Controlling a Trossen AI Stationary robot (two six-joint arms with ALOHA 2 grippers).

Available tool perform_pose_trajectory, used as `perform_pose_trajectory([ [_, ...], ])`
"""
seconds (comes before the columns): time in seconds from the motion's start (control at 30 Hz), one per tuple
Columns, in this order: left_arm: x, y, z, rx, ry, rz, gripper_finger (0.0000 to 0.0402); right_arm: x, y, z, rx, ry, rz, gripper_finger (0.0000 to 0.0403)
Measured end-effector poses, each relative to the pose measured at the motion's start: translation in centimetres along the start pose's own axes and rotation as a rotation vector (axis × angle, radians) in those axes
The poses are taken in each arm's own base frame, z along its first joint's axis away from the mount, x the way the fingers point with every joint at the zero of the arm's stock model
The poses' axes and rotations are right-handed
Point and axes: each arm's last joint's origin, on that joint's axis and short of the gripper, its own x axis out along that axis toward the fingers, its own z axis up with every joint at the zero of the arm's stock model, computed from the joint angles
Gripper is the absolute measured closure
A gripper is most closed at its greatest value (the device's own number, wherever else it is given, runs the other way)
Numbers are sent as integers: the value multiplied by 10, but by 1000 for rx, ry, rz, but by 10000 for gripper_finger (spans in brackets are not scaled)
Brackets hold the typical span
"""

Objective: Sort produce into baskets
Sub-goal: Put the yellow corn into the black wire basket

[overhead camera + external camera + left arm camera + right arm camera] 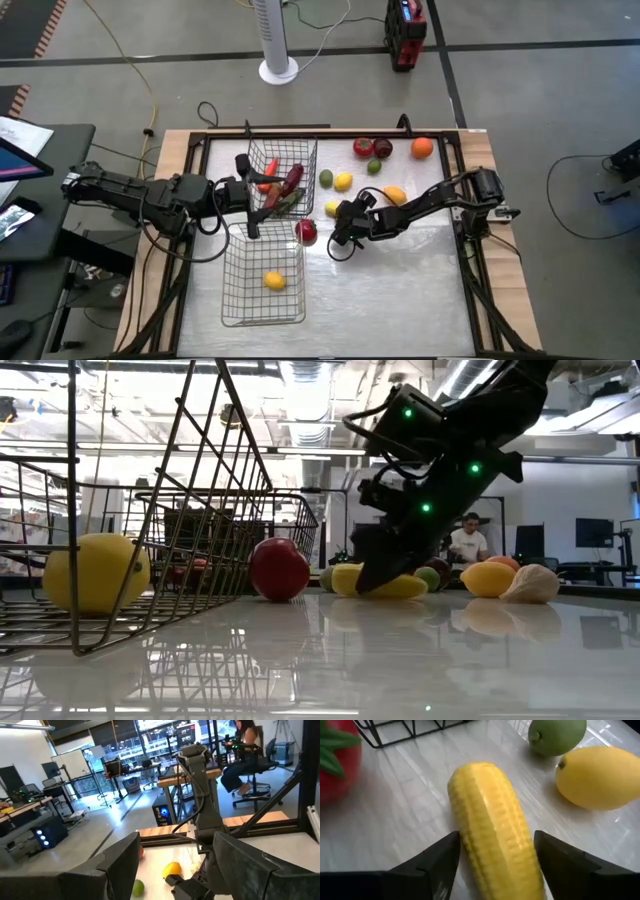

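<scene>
Yellow lemon [274, 280] already in the near basket [262, 318], several vegetables in the far basket [303, 150]; most produce still loose mid-tabletop, right gripper [495, 852] spread wide around the corn [492, 830], left gripper [254, 195] open over the far basket.

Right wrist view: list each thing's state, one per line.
Right gripper: open, jaws either side of the corn.
Corn: lying on the table, not lifted.
Lemon: resting on the table.
Lime: resting beside the lemon.
Tomato: on the table, outside the basket.
</scene>
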Motion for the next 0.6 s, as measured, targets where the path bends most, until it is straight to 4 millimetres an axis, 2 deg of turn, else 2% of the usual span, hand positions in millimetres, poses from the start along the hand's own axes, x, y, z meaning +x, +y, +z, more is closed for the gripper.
perform_pose_trajectory([
  [0.27,-7,4,-1,13,32,6,160,-14,4,4,-69,30,118,194],
  [0.4,-19,9,0,-1,53,19,160,-42,3,18,-89,-26,166,215],
  [0.6,-28,12,-3,-22,64,19,160,-94,-1,45,-87,-194,272,196],
])
